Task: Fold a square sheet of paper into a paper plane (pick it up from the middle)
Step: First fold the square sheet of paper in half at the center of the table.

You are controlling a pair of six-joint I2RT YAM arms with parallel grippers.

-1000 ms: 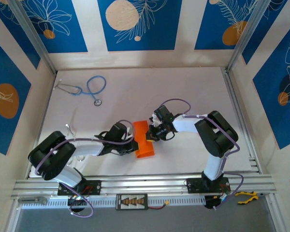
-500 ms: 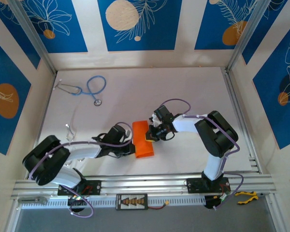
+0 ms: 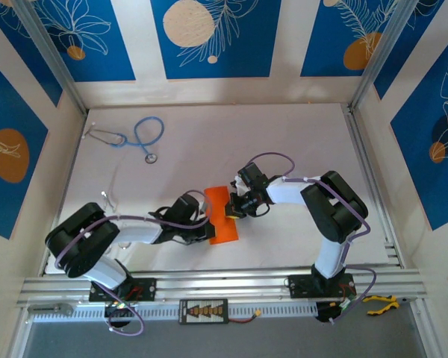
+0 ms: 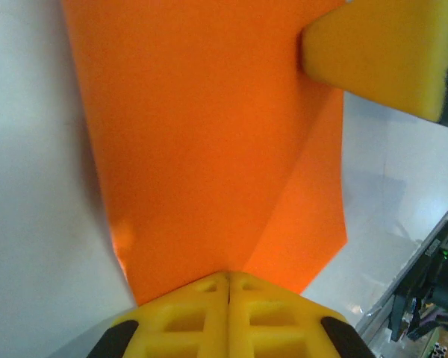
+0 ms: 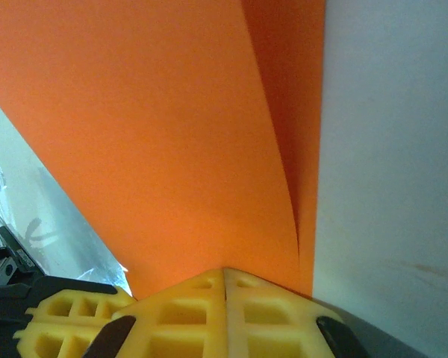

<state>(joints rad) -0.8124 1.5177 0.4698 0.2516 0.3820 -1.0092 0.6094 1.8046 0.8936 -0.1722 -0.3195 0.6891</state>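
The square sheet of paper is bright orange and lies folded into a narrow strip near the table's front centre. My left gripper is shut, and its tips touch the paper's left edge. From the other side my right gripper is shut against the strip's right edge. In the left wrist view the closed yellow jaws sit on the orange paper, which has a diagonal crease, and a right finger shows at the top. In the right wrist view the shut jaws rest on the paper beside a raised flap.
A blue stethoscope lies at the back left of the white table. An aluminium rail runs along the front edge, and frame posts stand at both sides.
The left arm's elbow swung out to the left and came back. The left gripper stayed at the paper's left edge, and the orange strip now lies a little flatter. The right arm has hardly moved.
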